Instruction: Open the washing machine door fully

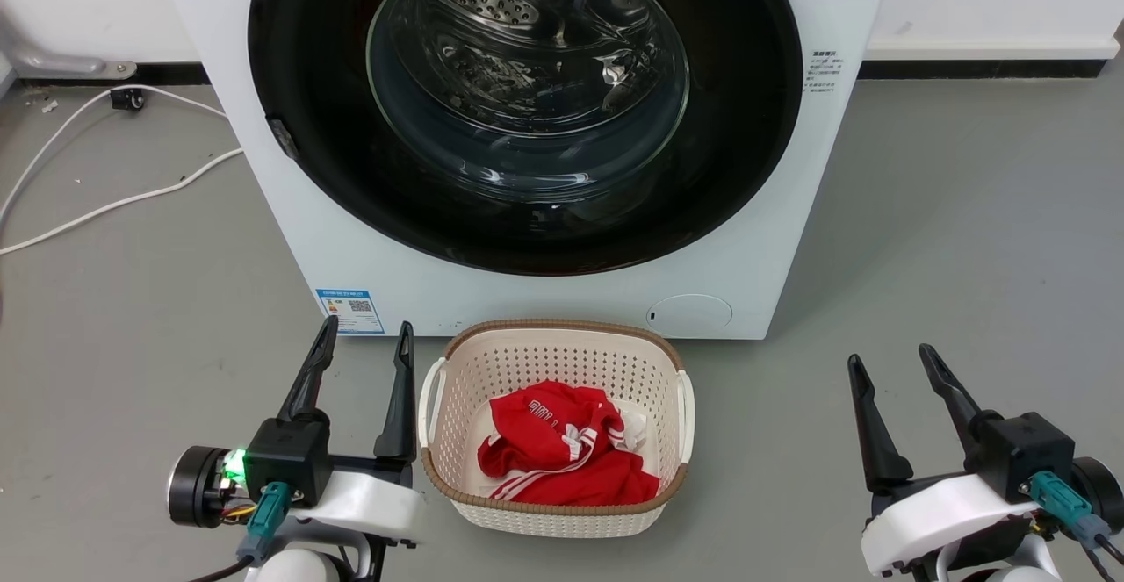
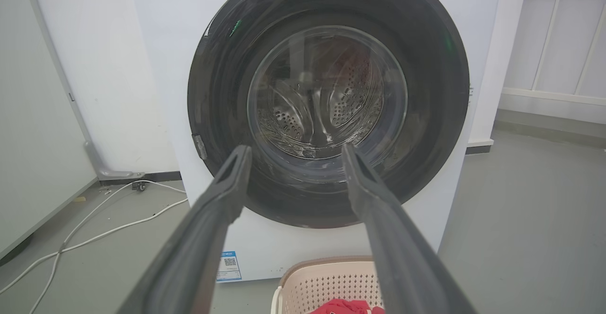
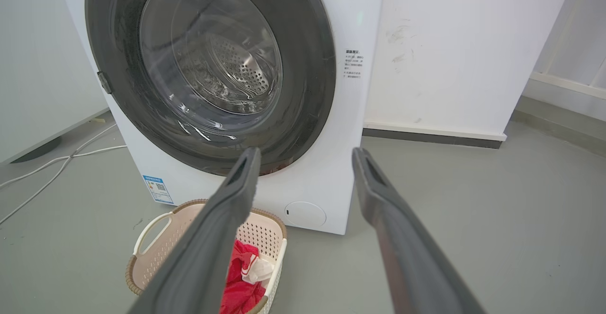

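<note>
Both the left gripper [image 1: 367, 323] and right gripper [image 1: 888, 354] are spread wide, empty. The door [image 1: 527, 82] is shut flush on the washer [image 1: 562, 301] ahead. A catch [image 1: 283, 137] is seen on its left rim, so the left arm is judged nearer.

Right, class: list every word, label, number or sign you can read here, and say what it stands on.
Blue label sticker low on the washing machine front: print and a QR code, too small to read.
Black printed block right of the washing machine door: too small to read.
White lettering on the red garment in the basket: too blurred to read.
No text can be quoted.
</note>
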`<state>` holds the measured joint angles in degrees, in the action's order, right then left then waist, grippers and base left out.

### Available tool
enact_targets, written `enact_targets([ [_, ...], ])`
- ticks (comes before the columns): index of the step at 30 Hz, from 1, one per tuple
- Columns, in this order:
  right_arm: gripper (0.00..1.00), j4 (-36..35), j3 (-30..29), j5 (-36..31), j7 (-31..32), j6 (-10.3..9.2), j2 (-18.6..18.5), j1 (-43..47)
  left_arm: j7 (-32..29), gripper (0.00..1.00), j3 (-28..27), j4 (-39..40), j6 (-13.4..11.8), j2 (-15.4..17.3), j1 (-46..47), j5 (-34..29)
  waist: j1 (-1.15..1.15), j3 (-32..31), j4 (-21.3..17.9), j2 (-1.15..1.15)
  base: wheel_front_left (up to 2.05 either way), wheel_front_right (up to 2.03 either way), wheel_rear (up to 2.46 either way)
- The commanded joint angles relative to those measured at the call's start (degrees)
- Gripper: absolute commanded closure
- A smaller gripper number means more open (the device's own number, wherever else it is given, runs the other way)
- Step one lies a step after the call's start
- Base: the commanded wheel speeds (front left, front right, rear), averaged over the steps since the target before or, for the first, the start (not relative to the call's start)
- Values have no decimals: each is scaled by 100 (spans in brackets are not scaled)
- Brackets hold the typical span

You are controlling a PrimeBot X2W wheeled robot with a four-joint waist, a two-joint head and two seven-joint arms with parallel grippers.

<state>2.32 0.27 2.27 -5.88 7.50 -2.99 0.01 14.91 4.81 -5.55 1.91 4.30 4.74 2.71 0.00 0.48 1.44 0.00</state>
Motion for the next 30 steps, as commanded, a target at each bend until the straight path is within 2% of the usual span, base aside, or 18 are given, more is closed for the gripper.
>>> enact_targets([
  [1, 0, -1, 5, -22, -17, -2, 22, 45, 39, 0, -14, 4, 11, -22, 10, -20, 0, 0, 1, 0, 0, 0, 0],
  [18, 0, 74, 9, 127, 28, -2, 21, 14, 34, 0, -106, -73, 79, -88, -18, 53, 0, -1, -11, 0, 0, 0, 0],
  [19, 22, 82, 4, 149, 36, -2, 21, 15, 34, 0, -110, -76, 81, -92, -17, 54, 0, -2, -10, 0, 0, 0, 0],
  [20, 75, 83, 4, 154, 47, -2, 21, 14, 34, 0, -116, -81, 84, -94, -18, 58, 0, -3, -11, 0, 0, 0, 0],
  [21, 96, 89, 6, 165, 55, -2, 21, 12, 34, 0, -119, -83, 86, -97, -19, 56, 0, -2, -11, 0, 0, 0, 0],
  [22, 100, 95, 9, 179, 64, -2, 21, 10, 34, 0, -121, -85, 85, -99, -18, 53, 0, -3, -12, 0, 0, 0, 0],
  [26, 100, 112, 24, 330, 47, -2, 21, 12, 34, 0, -140, -93, 87, -108, -31, 53, 0, -13, -17, 0, 0, 0, 0],
  [30, 100, 181, 1, 793, 9, -2, 20, 26, 32, 0, -164, -102, 80, -117, -28, 58, 0, -15, -24, 0, 0, 0, 0],
])
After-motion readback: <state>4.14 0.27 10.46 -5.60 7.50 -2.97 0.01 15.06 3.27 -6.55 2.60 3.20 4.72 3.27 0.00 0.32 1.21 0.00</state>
